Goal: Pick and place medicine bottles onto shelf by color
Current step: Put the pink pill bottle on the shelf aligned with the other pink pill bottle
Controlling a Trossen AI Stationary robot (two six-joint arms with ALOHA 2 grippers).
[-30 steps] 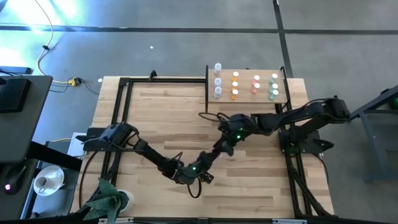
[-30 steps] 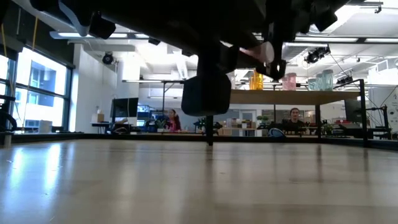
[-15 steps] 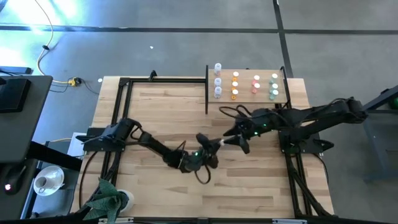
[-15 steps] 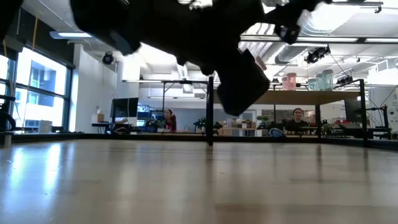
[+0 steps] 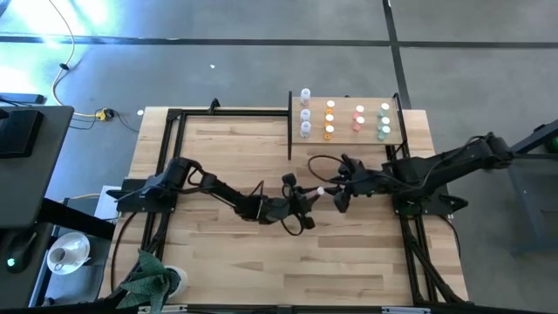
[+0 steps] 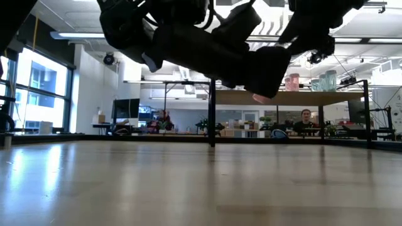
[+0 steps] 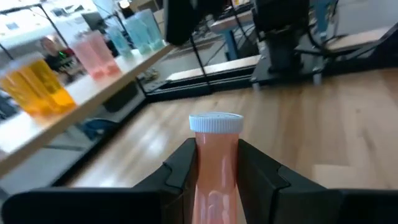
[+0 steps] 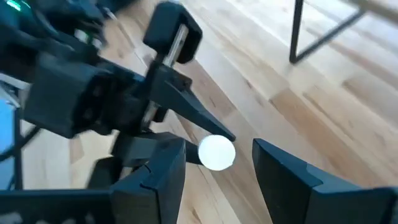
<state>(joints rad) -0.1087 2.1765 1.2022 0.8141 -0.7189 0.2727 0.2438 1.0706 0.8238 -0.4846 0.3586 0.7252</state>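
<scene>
Mid-surface handover: the left tool (image 7: 214,171), clamped on the body of a pink-red bottle (image 7: 215,163), presented its white cap toward the right tool (image 8: 214,163), whose spread, empty fingers flanked it, presumably for transfer to the shelf (image 5: 349,121).

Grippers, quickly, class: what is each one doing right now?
Left gripper: shut on a pink white-capped medicine bottle.
Right gripper: open, jaws either side of that bottle's cap.

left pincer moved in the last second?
Yes. In the high view the left pincer, shut on a pink bottle, went from about the table's middle a little way up toward the shelf, meeting the right pincer.
</scene>
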